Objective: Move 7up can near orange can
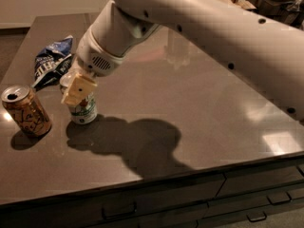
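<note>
White 7up can (83, 110): stood upright on the left part of the worktop, with its green base band at the surface and its silver top partly covered from above.
Tool (74, 86): brought down over the upper half of the 7up can and clamped on it; one tan pad (79, 89) is pressed flat against the side of the can that faces the camera, while the other finger is hidden behind the can.
Orange can (27, 111): placed to the left of the 7up can, near it but not touching; it is seen leaning slightly, with its opened silver top turned up.
Snack bag (51, 63): laid crumpled behind both cans, blue and white, just beyond the tool.
Arm (213, 30): stretched in from the upper right, white and thick, and angled down to the tool.
Shadow (137, 141): cast to the right of the 7up can and toward the front edge.
Worktop (204, 108): dark brown and glossy, with window light mirrored at its right side.
Drawers (190, 201): fitted below the front edge, with dark handles.
</note>
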Robot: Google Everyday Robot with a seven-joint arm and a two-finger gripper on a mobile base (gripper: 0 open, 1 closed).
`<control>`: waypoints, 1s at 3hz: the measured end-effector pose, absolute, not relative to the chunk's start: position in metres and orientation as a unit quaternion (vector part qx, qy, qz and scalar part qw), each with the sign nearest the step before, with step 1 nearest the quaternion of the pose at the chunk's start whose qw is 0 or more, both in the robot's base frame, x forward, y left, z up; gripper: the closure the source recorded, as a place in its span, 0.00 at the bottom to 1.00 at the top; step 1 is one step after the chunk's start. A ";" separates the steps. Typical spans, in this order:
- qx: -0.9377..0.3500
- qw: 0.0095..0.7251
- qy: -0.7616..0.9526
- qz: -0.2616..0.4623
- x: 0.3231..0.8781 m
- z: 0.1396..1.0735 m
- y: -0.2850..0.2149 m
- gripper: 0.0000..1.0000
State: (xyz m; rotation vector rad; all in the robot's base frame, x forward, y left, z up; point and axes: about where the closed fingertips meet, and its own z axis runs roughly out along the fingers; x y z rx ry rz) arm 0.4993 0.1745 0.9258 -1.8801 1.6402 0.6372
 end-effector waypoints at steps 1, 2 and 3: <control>-0.708 0.275 0.605 0.241 0.496 0.919 0.186 1.00; -0.711 0.273 0.602 0.239 0.495 0.914 0.192 0.88; -0.712 0.274 0.602 0.236 0.495 0.910 0.194 0.66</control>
